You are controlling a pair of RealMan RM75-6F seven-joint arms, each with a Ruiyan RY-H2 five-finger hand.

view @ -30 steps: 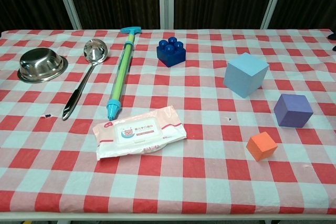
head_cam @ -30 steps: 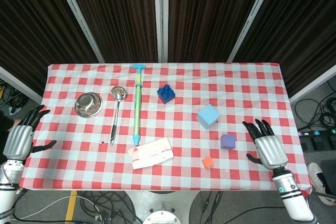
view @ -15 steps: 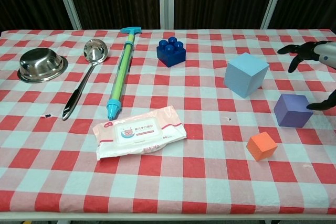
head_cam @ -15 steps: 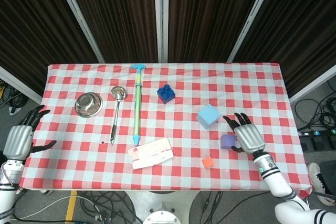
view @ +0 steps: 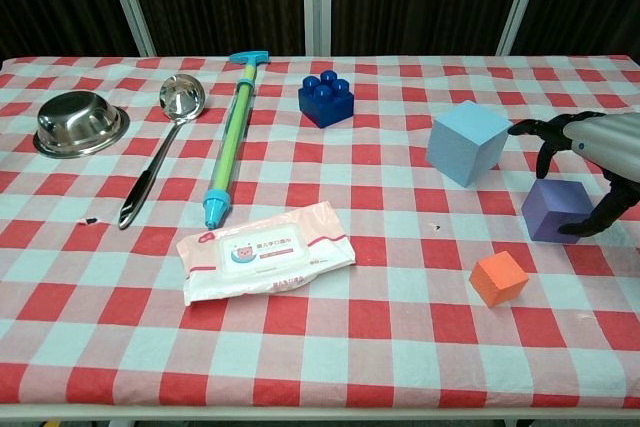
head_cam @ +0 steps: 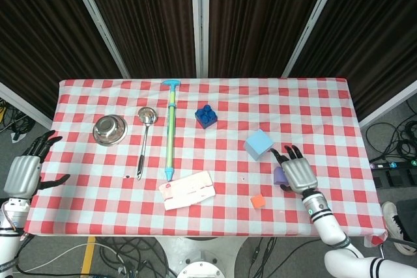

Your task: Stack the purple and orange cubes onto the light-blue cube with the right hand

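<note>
The purple cube [view: 555, 209] sits near the right side of the table, partly covered in the head view [head_cam: 279, 174]. My right hand [view: 590, 162] hovers over it with fingers spread; the thumb reaches down by the cube's right face and the fingers arch above its top. No firm grip shows. The light-blue cube [view: 468, 142] stands just behind and left of the purple one. In front lies the small orange cube [view: 498, 278]. My left hand [head_cam: 25, 170] hangs open off the table's left edge, holding nothing.
A dark blue toy brick [view: 326, 99] stands at the back middle. A green-and-blue pump tube [view: 230, 137], a steel ladle [view: 160, 147] and a steel bowl [view: 78, 122] lie to the left. A wipes packet [view: 264, 250] rests near the front centre.
My right hand has travelled left from the table's right edge to above the purple cube. The cubes and the left hand have not moved.
</note>
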